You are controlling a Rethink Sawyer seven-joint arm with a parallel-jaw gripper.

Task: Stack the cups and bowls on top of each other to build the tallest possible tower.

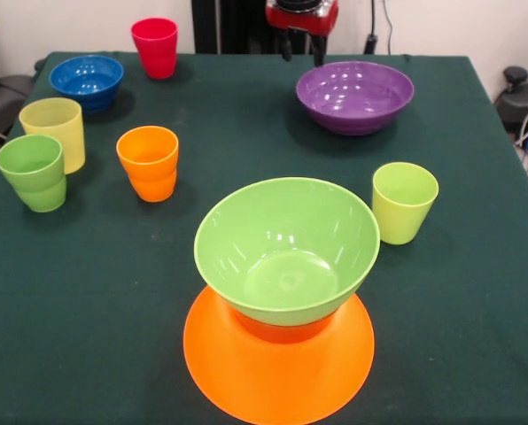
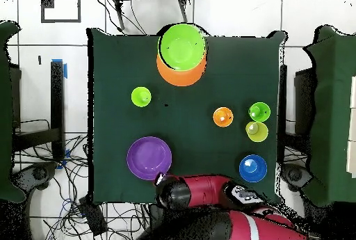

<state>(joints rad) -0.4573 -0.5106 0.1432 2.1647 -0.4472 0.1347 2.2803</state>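
Standing so far as only a short tower (image 1: 282, 301): wide orange bowl (image 1: 277, 372) flipped rim-down as base, a small red-orange bowl (image 1: 282, 329) peeking out above it, green bowl (image 1: 286, 248) upright on top. Judged barely begun, with seven pieces left loose. Just beyond the tower, to one side, a lime cup (image 1: 404, 202); to the other, an orange cup (image 1: 148, 162), then green cup (image 1: 34, 172) and pale yellow cup (image 1: 55, 131). Farther from the tower, purple bowl (image 1: 355, 96), blue bowl (image 1: 87, 81), red cup (image 1: 155, 47). Above the purple bowl, gripper (image 1: 301, 49) empty, prongs apart. Underneath, a dark green tablecloth (image 1: 96, 301); around it, pale tiled floor (image 2: 42, 49) and tangled cables (image 2: 76, 202).
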